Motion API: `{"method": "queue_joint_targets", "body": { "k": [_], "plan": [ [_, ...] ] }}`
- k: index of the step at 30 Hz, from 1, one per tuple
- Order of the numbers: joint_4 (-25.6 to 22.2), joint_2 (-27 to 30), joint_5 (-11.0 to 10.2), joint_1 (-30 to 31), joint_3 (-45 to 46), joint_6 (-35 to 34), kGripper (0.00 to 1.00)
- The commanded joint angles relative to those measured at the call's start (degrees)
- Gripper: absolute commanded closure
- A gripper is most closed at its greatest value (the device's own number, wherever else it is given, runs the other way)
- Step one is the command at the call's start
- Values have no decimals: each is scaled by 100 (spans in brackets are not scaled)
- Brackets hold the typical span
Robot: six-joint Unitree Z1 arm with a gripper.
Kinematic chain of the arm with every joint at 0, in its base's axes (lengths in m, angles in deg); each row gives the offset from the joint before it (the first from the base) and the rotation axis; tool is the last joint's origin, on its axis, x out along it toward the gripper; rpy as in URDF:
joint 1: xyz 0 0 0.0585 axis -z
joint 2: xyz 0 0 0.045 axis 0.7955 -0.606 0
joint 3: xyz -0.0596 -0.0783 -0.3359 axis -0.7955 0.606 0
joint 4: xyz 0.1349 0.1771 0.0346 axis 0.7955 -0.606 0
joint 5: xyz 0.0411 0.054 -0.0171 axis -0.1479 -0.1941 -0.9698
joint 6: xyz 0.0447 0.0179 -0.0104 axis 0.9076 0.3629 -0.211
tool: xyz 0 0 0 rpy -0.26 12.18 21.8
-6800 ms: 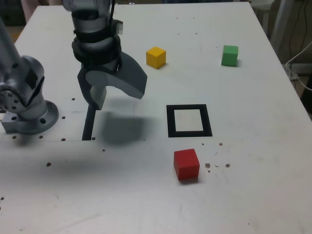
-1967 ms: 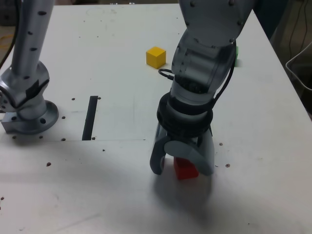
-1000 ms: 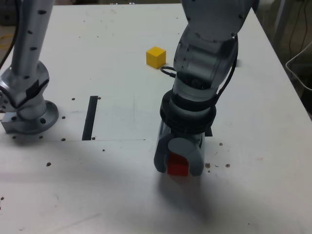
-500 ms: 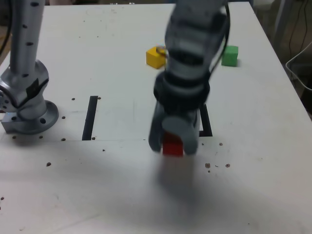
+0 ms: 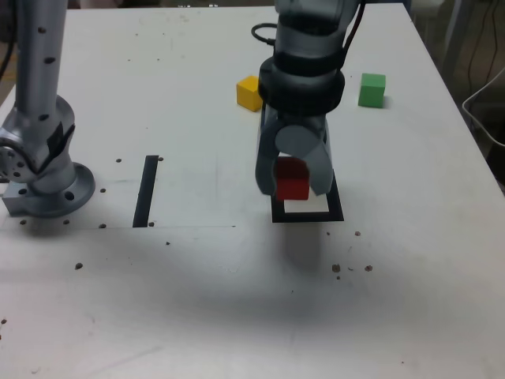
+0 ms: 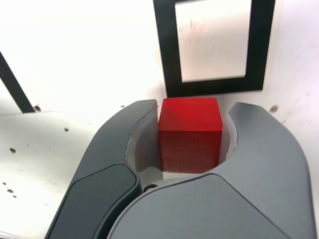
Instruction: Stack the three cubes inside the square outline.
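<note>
Moved: your claw (image 5: pixel 293 183) has lifted the red cube (image 5: pixel 292 178) off the surface (image 5: pixel 197 300) and carried it toward the square outline (image 5: pixel 338 207).
Claw: pinching the red cube on two sides.
Cube position: over the outline's near edge, not yet down.
Others: yellow cube (image 5: pixel 248 92), green cube (image 5: pixel 372 89), well apart.
Meaning: you likely lower and release next.

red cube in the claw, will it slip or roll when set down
The red cube probably stays put: the gripper pinches two flat faces. Its matte surface looks grippy rather than slick. With square, flat sides it should sit still in the square outline, not roll.
</note>
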Motion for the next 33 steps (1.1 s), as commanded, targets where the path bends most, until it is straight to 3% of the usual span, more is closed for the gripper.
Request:
{"method": "queue_joint_targets", "body": {
  "k": [1, 11, 20, 33],
  "plan": [
    [23, -67, -23, -92, -20, 54, 83],
    [180, -231, -25, -389, 128, 216, 83],
    [290, -488, 127, -539, 154, 373, 83],
    [629, -712, 108, -667, 126, 502, 83]
  ]
}}
